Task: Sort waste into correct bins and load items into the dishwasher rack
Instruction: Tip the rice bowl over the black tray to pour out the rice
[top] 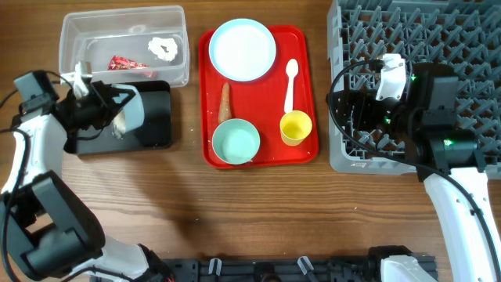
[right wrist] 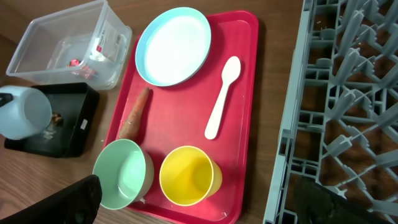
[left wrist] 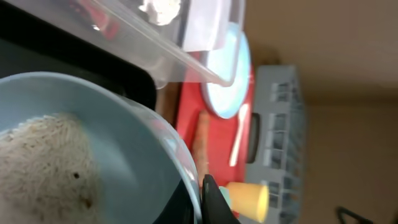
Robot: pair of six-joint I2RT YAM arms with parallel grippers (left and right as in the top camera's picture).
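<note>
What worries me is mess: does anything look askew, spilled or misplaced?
The light-blue bowl is tipped on its side over the black bin, held by the left gripper, rice clinging inside. Waste, an orange carrot piece, lies on the red tray.

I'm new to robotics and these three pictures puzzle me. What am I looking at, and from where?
Two robot arms work at a table. One picture looks down from above; the other two come from cameras on each wrist. The left gripper is shut on a light-blue bowl with rice, tipped over the black bin, beside the clear bin. The right gripper is open, empty, by the rack. On the red tray lie a plate, spoon, yellow cup, mint-green bowl and carrot piece.
</note>
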